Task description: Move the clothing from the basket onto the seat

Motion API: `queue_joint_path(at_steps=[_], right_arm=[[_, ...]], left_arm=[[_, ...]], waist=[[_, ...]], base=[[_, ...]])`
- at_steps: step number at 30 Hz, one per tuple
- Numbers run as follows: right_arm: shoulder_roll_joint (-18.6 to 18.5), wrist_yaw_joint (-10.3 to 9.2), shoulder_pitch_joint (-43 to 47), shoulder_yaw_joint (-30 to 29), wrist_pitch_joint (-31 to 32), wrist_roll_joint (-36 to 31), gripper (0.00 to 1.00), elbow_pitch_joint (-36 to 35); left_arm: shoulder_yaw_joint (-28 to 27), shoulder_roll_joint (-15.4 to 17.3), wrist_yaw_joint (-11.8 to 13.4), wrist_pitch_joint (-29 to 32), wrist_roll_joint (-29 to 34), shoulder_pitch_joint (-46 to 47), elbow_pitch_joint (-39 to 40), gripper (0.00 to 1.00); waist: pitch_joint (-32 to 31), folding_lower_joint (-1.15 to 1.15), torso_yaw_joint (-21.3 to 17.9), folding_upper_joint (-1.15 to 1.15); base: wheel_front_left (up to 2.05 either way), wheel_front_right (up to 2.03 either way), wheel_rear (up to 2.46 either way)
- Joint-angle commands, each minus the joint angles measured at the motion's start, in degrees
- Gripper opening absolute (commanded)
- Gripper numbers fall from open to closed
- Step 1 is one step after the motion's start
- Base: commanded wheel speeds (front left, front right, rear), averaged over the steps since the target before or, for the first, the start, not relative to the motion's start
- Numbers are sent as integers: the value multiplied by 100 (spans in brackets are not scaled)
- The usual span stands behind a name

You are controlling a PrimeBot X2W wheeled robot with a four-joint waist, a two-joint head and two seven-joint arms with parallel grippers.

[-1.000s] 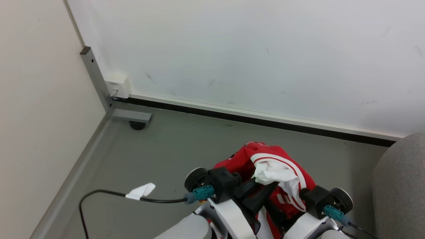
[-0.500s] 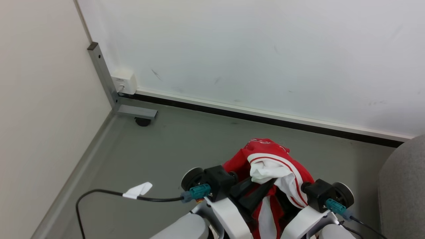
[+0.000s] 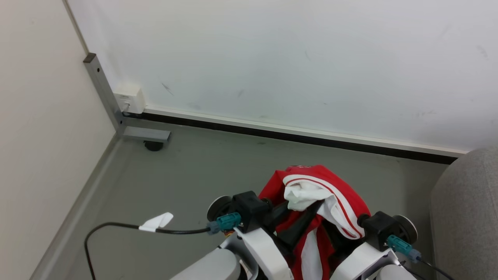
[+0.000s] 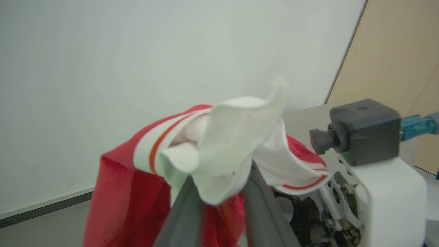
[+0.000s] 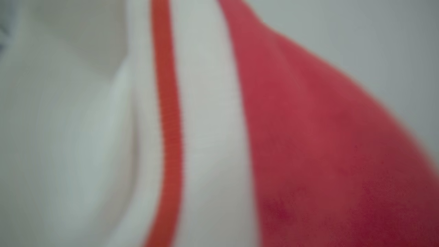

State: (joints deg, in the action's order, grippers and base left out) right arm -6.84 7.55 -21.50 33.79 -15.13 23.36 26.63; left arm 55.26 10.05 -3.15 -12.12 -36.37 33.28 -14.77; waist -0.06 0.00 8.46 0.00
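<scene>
The clothing (image 3: 311, 190), a red jersey with broad white stripes and red trim, hangs bunched in the air low in the head view. My left gripper (image 3: 301, 219) reaches into it from the left. In the left wrist view its two grey fingers (image 4: 187, 209) are opening at a fold of the white fabric (image 4: 223, 154). The cloth drapes over my right gripper (image 3: 367, 233) and hides its fingers. Blurred fabric (image 5: 205, 137) covers the right wrist view. The grey seat (image 3: 467, 217) stands at the right edge. The basket is out of view.
A black cable with a white tag (image 3: 155, 222) hangs from my left gripper's camera at lower left. A metal frame leg on a caster (image 3: 146, 136) and a white socket box (image 3: 128, 99) sit in the far left corner. A white wall with black skirting (image 3: 295, 137) runs behind.
The head camera has shifted, so the wall and corner sit further left and a little more of the seat shows. The clothing stays in the air between the grippers.
</scene>
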Motion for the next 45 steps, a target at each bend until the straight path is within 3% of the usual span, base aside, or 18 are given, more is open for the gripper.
queue_joint_path(at_steps=[1, 19, 45], right_arm=[[-19, -12, 48, -71, -4, 38, 0, -57], [-357, -12, 292, -971, -4, -134, 0, -409], [-616, -12, 542, -1886, -4, -633, 0, -1296]], left_arm=[[-9, 29, 11, 0, -11, -14, -33, 100], [-61, 238, 115, -175, -27, -285, 36, 100], [-192, 291, 88, -302, 409, -332, 45, 100]], waist=[[-1, 0, -29, 0], [56, 0, -721, 0], [258, 0, -2900, 0]], base=[[0, 0, 0], [0, 0, 0], [0, 0, 0]])
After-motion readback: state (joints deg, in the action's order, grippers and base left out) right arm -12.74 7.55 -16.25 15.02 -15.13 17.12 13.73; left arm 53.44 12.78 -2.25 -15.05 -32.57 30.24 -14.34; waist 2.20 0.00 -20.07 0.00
